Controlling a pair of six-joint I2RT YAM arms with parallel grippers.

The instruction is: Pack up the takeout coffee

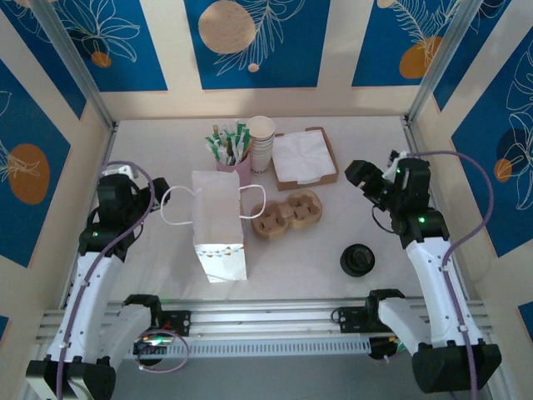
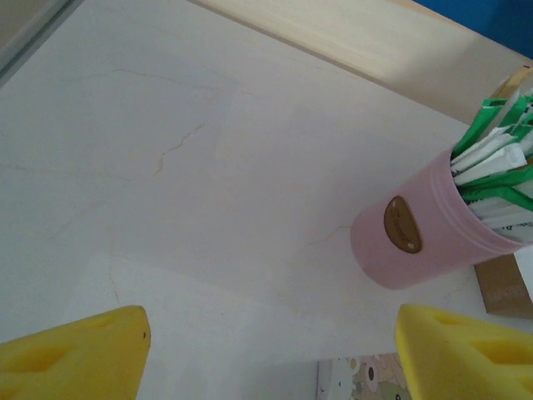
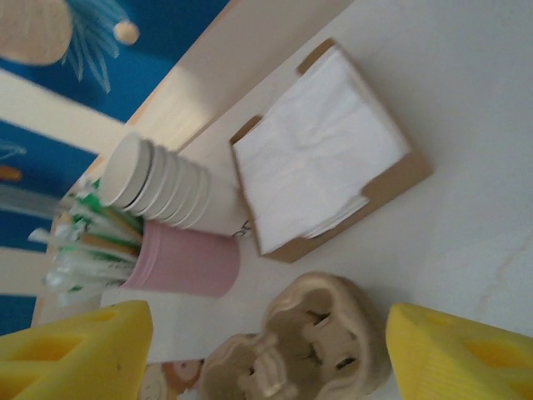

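Takeout coffee (image 1: 357, 260): stands unpacked on surface (image 1: 304, 271), well apart from paper bag (image 1: 218, 227). Left claw (image 2: 271, 354), right claw (image 3: 268, 350): spread, empty. Pickup and bagging outstanding.

Bright, even overhead light washes the pale worktop (image 1: 166, 146) in the top view, leaving only faint, soft shadows beside the paper bag (image 1: 218, 225). The left wrist view is crisp, with a dim shadow along its bottom edge; the right wrist view is blurred throughout.
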